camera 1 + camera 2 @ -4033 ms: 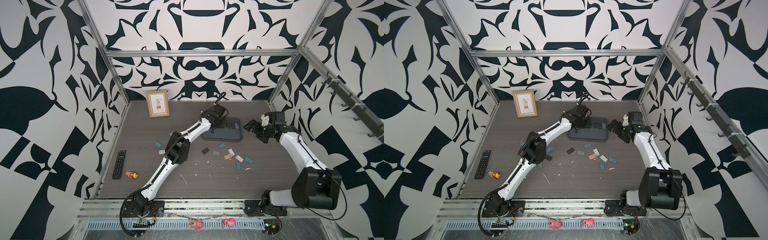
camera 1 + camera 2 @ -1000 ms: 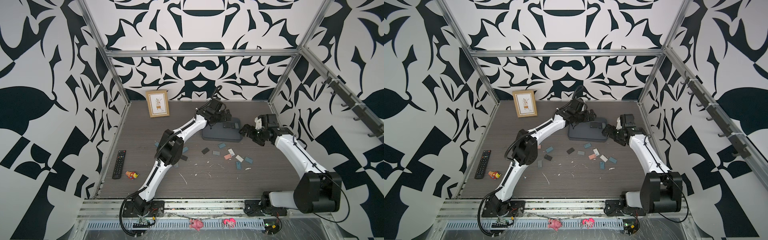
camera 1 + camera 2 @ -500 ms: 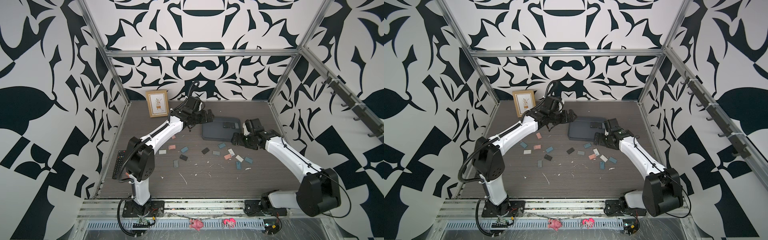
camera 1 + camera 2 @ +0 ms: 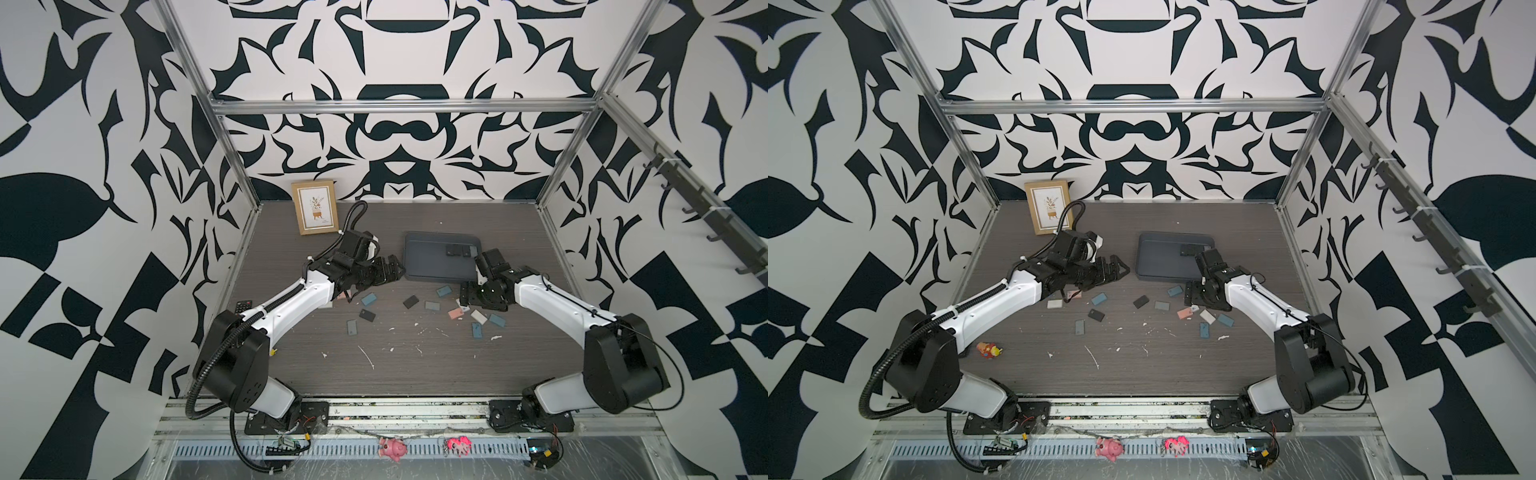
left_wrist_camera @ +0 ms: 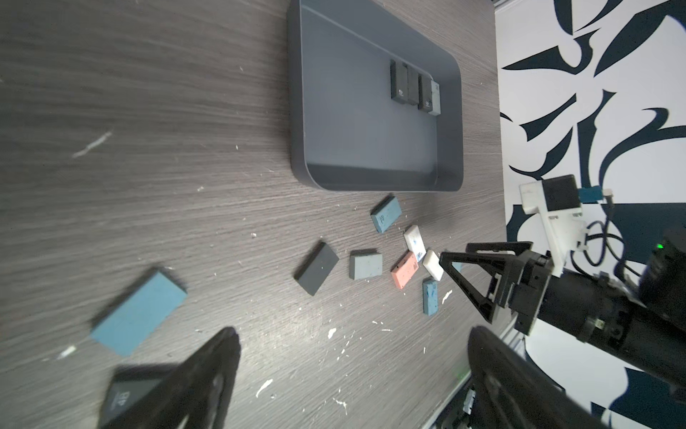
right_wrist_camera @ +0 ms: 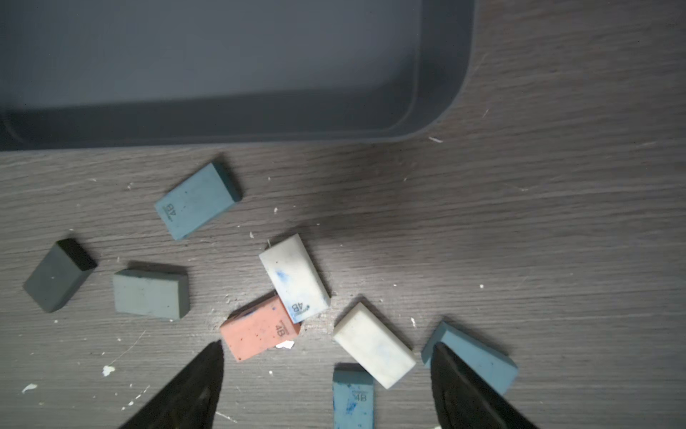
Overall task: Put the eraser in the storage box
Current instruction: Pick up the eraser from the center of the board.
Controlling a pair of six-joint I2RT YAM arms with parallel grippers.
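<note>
Centre right: right gripper (image 4: 467, 299) spread open, empty, just beside salmon-pink rectangular rubber eraser (image 4: 454, 313) on grey wood-grain table (image 4: 415, 365). Mid-frame, left gripper (image 4: 392, 272) gaping, empty. Farther back, slate-grey shallow plastic storage box (image 4: 432, 262), dark erasers (image 4: 457, 249) inside.

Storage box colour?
The storage box is dark slate grey; clearest in the left wrist view.

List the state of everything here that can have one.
storage box: flat on the table, a row of erasers at one end.
left gripper: fingers open, empty.
right gripper: fingers open, nothing held.
salmon eraser: on the table, outside the box.
picture frame: upright.
</note>
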